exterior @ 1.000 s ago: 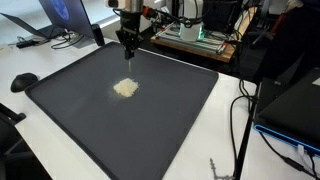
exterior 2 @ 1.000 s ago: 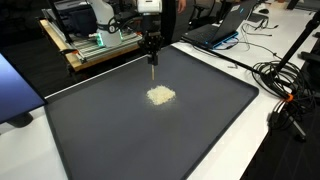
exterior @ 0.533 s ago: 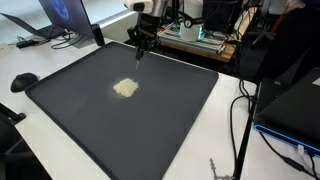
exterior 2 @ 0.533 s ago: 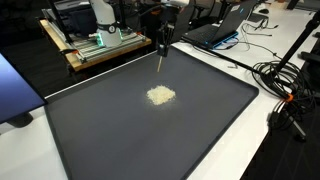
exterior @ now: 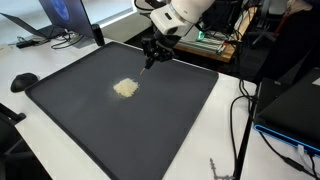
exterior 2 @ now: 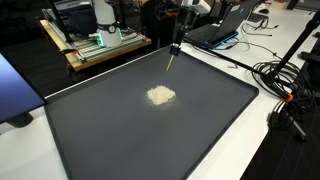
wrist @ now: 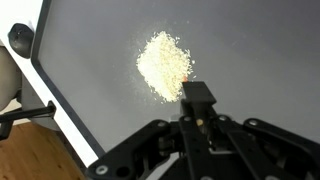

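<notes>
**A:** Where is the claw (exterior: 154, 50)?

**B:** It is above the far part of the dark mat (exterior: 180, 110), close to the mat's back edge. The mat lies flat on the white desk (exterior: 45, 62).

**A:** Is it open?

**B:** No, the jaws are nearly closed. They pinch a thin stick (exterior 2: 171, 62), pale in colour, which hangs below them at a slant.

**A:** Does the stick's tip reach the mat?

**B:** I cannot tell. In both exterior views the tip is low over the mat, but contact does not show.

**A:** And the pile?

**B:** The pile of pale grains (exterior: 126, 88) is a small, loose heap near the middle of the mat. The stick is apart from it, between the heap and the back edge.

**A:** What does the wrist view add?

**B:** It looks down past the dark fingers at the heap, which lies just beyond them on the mat. A few grains are scattered round its edge.

**A:** Anything else nearby?

**B:** There are black cables (exterior 2: 285, 85) on the desk beside the mat, and a laptop (exterior: 62, 14) beyond one corner.
</notes>
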Available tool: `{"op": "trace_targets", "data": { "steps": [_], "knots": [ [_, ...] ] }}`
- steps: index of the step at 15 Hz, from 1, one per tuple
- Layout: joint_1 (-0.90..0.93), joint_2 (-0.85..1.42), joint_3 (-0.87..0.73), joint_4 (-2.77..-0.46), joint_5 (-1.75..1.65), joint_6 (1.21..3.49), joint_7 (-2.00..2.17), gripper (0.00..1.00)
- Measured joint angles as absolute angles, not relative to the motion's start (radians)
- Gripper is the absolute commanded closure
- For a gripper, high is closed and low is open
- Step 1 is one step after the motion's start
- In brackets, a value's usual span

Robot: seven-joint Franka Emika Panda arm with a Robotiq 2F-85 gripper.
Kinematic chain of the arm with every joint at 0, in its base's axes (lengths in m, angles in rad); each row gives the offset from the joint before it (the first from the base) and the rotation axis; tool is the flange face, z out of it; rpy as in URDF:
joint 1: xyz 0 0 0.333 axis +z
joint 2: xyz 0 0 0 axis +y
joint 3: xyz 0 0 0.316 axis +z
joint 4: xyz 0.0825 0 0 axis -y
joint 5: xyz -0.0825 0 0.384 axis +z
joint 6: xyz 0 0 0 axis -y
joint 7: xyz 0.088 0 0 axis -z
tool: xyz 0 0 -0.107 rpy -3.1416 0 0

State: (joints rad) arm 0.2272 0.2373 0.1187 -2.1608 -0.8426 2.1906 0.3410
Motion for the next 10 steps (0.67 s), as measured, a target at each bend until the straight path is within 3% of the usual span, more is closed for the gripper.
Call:
{"op": "trace_targets", "data": {
  "steps": [1,10],
  "knots": [
    [0.227,0.243,0.118,-2.155,-0.845,2.19,0.341,0.97],
    [0.267,0.348,0.148,-2.098,-0.854,2.186,0.301,0.97]
  ]
}}
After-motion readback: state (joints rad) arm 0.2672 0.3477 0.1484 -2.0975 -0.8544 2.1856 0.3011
